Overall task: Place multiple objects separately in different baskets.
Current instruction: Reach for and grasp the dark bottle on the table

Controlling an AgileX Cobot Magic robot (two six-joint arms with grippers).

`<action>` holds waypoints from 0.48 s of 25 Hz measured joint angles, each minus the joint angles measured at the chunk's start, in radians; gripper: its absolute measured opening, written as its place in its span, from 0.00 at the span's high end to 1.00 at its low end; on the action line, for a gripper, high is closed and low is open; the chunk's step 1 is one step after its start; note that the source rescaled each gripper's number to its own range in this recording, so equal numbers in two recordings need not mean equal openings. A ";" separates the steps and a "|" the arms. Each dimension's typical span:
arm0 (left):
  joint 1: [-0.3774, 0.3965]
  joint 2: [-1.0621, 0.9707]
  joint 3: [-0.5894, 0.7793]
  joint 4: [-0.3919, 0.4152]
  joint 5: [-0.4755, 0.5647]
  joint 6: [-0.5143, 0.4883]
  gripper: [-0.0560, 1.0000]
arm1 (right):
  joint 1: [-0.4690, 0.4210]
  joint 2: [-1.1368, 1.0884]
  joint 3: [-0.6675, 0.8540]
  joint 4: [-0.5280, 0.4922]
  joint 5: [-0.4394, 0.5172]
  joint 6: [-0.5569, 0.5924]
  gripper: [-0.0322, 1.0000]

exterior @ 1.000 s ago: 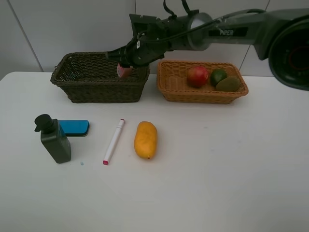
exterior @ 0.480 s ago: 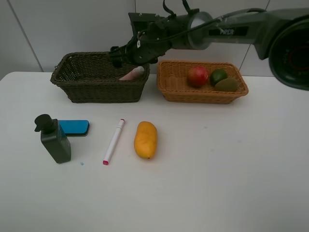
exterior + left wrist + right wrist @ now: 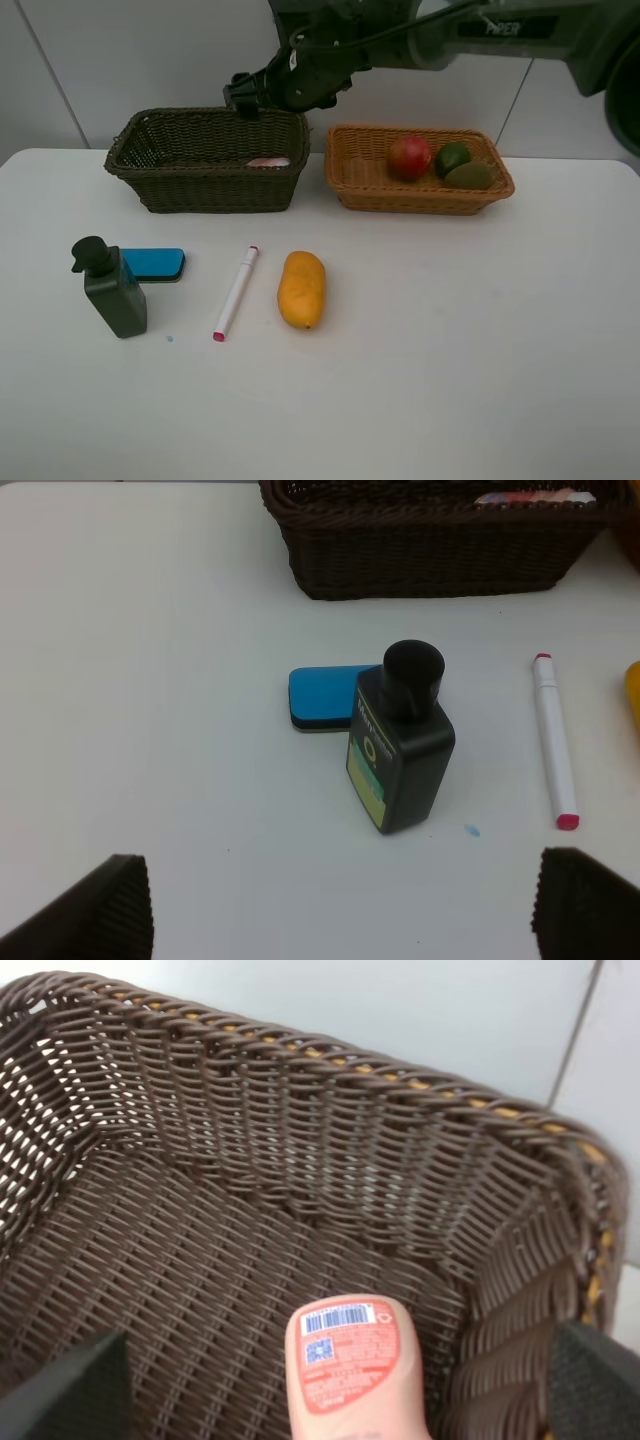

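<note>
- marker (image 3: 236, 292) sits just left of the mango (image 3: 301, 289), with the eraser (image 3: 155, 263) and pump bottle (image 3: 113, 290) further left
- deep basket (image 3: 200, 185) behind-left of the mango, small bottle (image 3: 267, 161) lying in it
- shallow basket (image 3: 400, 195) behind-right of the mango, holding the apple-like fruit (image 3: 409, 157), lime (image 3: 452, 157) and kiwi (image 3: 472, 175)

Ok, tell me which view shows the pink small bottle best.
The right wrist view: the pink small bottle lies in the dark basket, barcode label facing the camera. The exterior high view shows only a pink sliver above the basket's front wall; the left wrist view, a strip over its rim.
</note>
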 joint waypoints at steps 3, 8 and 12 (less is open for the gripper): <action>0.000 0.000 0.000 0.000 0.000 0.000 0.00 | 0.012 -0.052 0.000 -0.004 0.051 -0.056 0.00; 0.000 0.000 0.000 0.000 0.000 0.000 0.00 | 0.020 -0.137 0.000 0.048 0.144 -0.162 0.00; 0.000 0.000 0.000 0.000 0.000 0.000 0.00 | 0.020 -0.181 0.003 0.088 0.241 -0.252 0.00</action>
